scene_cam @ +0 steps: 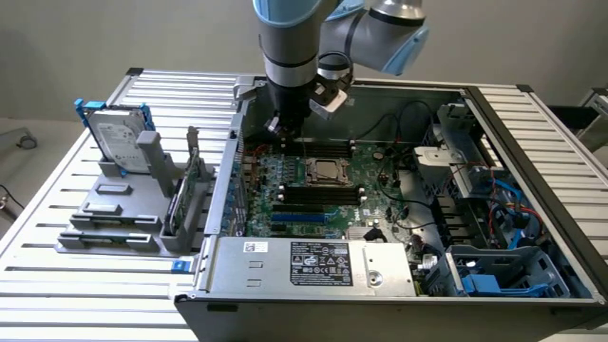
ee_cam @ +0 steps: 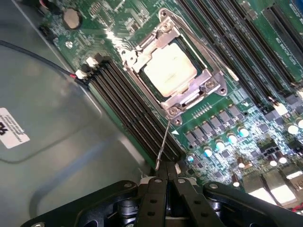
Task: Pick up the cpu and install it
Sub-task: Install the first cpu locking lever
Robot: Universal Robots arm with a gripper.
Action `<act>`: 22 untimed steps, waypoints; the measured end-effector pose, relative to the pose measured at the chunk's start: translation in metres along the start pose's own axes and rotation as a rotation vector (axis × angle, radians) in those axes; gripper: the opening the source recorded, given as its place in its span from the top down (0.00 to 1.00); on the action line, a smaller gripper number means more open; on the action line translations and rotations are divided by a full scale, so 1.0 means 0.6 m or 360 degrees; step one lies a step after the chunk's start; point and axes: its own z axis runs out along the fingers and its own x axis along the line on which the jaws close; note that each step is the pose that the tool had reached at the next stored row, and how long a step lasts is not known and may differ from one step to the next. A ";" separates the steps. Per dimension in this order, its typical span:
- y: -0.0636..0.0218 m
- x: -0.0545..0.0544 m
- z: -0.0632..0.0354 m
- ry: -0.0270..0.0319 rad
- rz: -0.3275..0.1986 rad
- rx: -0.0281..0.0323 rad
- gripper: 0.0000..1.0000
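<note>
Your cpu (ee_cam: 169,71) already sits in its socket (ee_cam: 208,87); your pincer (ee_cam: 164,166), closed narrow (nothing visibly held), meets the thin socket lever (ee_cam: 163,143), which looks unlatched.

cpu (ee_cam: 169,72): matt silvery metal top
socket frame (ee_cam: 208,85): bright polished metal
motherboard (ee_cam: 208,112): glossy green
table (scene_cam: 48,239): ribbed pale metal

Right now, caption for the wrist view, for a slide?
Cpu sits in the socket; gripper at the end of the socket's thin lever.
</note>
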 end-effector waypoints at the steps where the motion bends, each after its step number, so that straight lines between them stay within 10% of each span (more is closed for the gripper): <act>1: 0.000 0.001 0.000 0.00120 -0.0004 -0.00174 0.89; 4: -0.001 0.002 0.001 0.00329 -0.0011 -0.00717 0.89; 9: -0.002 0.003 0.002 0.00387 -0.0020 -0.01521 0.89; 16: 0.001 0.009 0.009 0.00588 -0.0034 -0.01908 0.89; 22: 0.003 0.006 0.019 0.00492 -0.0029 -0.02061 0.89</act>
